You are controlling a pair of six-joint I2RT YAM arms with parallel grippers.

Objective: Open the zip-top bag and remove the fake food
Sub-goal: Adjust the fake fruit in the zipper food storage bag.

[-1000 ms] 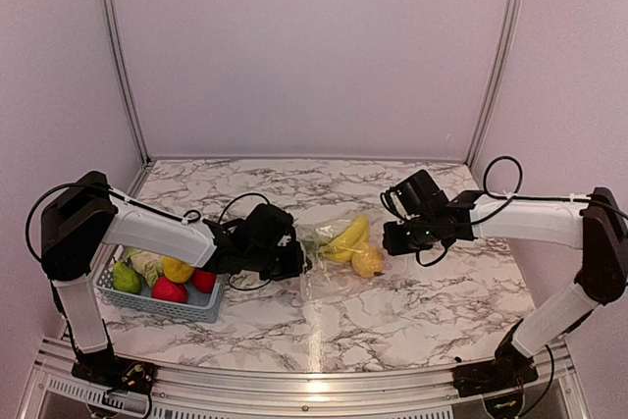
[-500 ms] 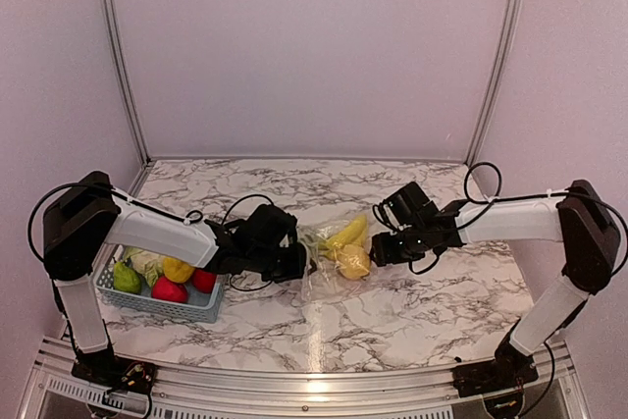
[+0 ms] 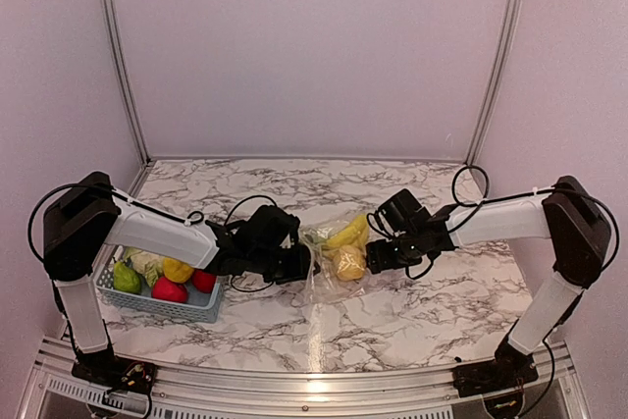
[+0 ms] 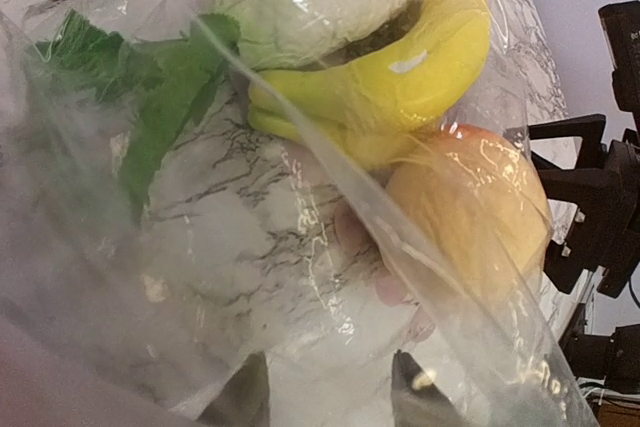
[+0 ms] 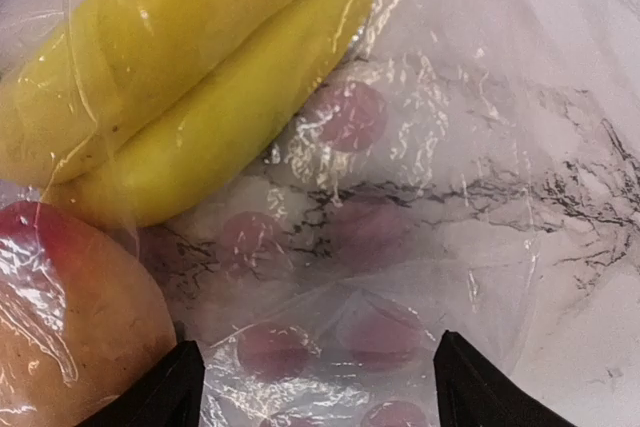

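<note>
The zip-top bag [image 3: 326, 277] lies mid-table between both arms, clear and crinkly. Inside it, the fake food shows as yellow bananas [image 3: 345, 234] and an orange-red fruit [image 3: 349, 262]. In the left wrist view the bananas [image 4: 400, 77], a pale cabbage [image 4: 300, 7] with green leaves and the fruit [image 4: 470, 217] sit behind the film. My left gripper [image 3: 299, 264] is at the bag's left edge, open [image 4: 330, 397], with film between the tips. My right gripper [image 3: 373, 254] is at the bag's right side, wide open [image 5: 320, 387] over the plastic [image 5: 430, 177], beside the bananas [image 5: 180, 77] and the fruit [image 5: 70, 317].
A light blue basket [image 3: 162, 308] stands at the near left. It holds a green pear [image 3: 126, 278], a lemon [image 3: 178, 269], red apples [image 3: 169, 289] and a cabbage [image 3: 145, 263]. Side and back walls enclose the marble table [image 3: 412, 311].
My right gripper has moved down beside the bag and opened wide. The left jaws have spread somewhat. The bag and its fruit have shifted slightly left.
</note>
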